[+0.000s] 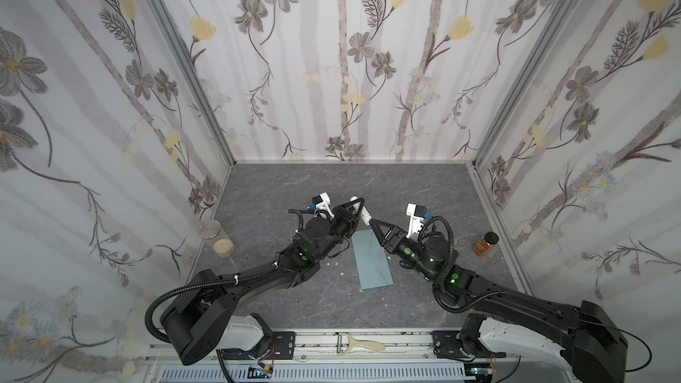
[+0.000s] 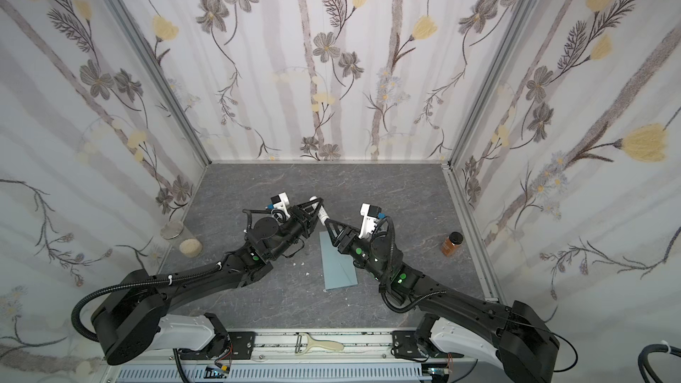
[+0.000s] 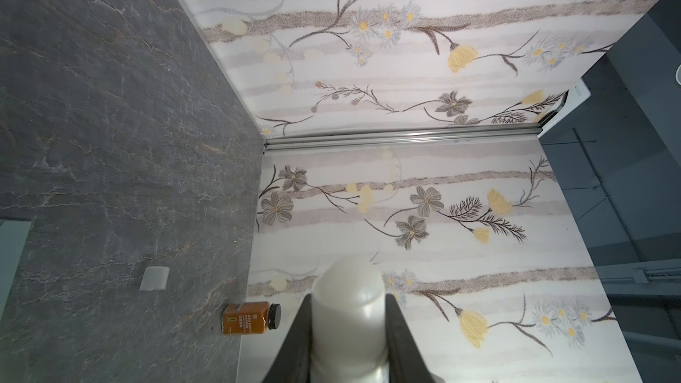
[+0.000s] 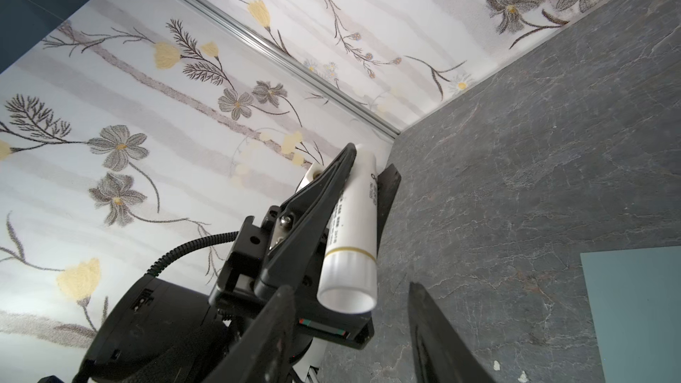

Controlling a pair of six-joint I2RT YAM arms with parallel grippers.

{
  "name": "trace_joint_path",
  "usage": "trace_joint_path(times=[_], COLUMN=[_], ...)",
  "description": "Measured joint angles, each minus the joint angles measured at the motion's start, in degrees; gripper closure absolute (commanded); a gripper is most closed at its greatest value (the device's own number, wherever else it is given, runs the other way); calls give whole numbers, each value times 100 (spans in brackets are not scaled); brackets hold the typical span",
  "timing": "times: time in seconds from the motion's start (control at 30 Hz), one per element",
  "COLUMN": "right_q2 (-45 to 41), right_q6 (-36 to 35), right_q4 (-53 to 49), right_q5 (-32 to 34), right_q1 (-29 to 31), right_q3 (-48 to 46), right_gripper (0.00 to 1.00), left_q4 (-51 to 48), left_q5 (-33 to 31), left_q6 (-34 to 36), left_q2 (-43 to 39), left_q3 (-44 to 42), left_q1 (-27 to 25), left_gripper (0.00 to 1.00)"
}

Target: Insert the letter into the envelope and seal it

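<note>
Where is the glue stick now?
In both top views the glue stick is clamped in the left gripper, just past the far end of the envelope, at the tips of the right gripper.

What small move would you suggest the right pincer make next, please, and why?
Probably close the right pincer on the near end of the glue stick, likely to pull off its cap. The left pincer grips the stick's far part in the air, the right jaws stand open on either side of its banded end, and the envelope lies flat below.
</note>
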Motion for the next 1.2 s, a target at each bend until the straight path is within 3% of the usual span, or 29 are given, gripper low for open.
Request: trace_joint_path(times=[0.77,1.2], right_q2=[461,584], right_q6=[103,103], right_q4=[68,103], right_q5=[120,101], right_q1=[107,111], right_q3=[254,378], right_gripper=[62,66], left_q4=[37,42], left_q5=[-1073,-1226], left_q6=[260,269], left_q2=[-199,-216], left_q3=[-208,-223], left_q1=[-378,-409], left_gripper=[100,100])
